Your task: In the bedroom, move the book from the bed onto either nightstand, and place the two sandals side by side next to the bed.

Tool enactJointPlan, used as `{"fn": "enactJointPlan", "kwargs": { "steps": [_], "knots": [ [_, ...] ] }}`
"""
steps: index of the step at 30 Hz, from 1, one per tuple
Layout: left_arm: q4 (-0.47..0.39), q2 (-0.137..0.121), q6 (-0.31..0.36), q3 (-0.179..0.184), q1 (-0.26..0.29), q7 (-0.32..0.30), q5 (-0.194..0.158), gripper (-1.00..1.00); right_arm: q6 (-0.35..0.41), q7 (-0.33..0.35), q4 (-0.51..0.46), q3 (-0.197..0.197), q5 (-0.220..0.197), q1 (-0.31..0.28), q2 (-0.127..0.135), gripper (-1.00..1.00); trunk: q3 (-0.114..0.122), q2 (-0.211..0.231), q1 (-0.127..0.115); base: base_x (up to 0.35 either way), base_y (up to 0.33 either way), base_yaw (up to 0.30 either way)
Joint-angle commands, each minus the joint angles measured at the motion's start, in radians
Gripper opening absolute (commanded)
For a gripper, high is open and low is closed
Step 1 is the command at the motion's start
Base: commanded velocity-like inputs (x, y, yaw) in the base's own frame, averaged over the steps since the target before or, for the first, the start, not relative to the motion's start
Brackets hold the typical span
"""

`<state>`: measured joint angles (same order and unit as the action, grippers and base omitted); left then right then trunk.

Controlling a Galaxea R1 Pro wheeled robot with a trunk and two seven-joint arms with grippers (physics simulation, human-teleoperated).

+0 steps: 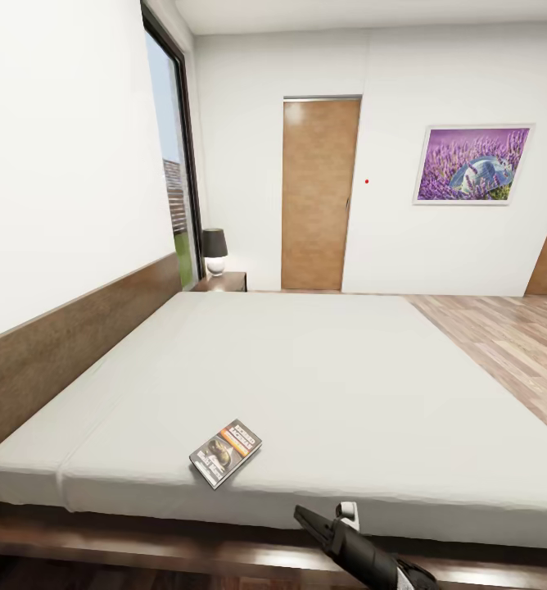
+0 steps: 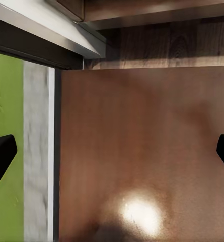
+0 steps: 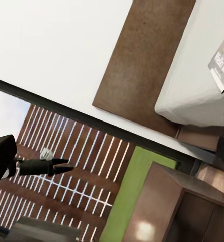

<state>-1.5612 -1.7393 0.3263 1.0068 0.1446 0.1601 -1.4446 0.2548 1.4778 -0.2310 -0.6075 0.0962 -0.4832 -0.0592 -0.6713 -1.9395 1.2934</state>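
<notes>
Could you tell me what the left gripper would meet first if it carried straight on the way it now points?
Most likely the glossy reddish-brown wood surface that lies straight ahead between the open fingers of the left gripper, possibly a nightstand top. Nothing shows in front of it, though how far off it lies is unclear.

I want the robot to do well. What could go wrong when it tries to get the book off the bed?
The book lies flat and thin on the bed, close to the near edge, so a clumsy push could slide it off onto the floor. Being so flat, it may be hard to pinch. The far nightstand already holds a lamp, which could get bumped. The right end effector sits low by the bed frame and might catch it.
</notes>
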Motion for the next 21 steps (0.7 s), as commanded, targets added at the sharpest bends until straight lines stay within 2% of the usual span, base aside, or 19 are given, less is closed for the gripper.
{"fn": "enactJointPlan", "kwargs": {
  "steps": [1, 8, 13, 21],
  "knots": [
    [-0.002, 0.000, 0.003, 0.006, 0.007, 0.007, -0.011, 1.00, 0.010, 0.000, -0.002, -0.009, 0.010, -0.003, -0.001, 1.00, -0.001, -0.001, 0.000, 0.000, 0.000, 0.000],
    [-0.002, 0.001, 0.003, 0.006, 0.007, 0.007, -0.010, 1.00, 0.009, -0.016, -0.001, -0.012, 0.005, -0.011, -0.001, 1.00, -0.001, -0.001, 0.000, 0.000, 0.000, 0.000],
    [-0.002, 0.001, 0.003, 0.006, 0.007, 0.007, -0.010, 1.00, 0.008, -0.020, 0.000, -0.013, -0.033, -0.013, 0.000, 1.00, -0.001, -0.001, 0.000, 0.000, 0.000, 0.000],
    [-0.002, 0.001, 0.003, 0.006, 0.007, 0.007, -0.010, 1.00, -0.009, -0.018, 0.000, -0.015, -0.058, -0.014, 0.001, 1.00, -0.001, -0.001, 0.000, 0.000, 0.000, 0.000]
  ]
}}
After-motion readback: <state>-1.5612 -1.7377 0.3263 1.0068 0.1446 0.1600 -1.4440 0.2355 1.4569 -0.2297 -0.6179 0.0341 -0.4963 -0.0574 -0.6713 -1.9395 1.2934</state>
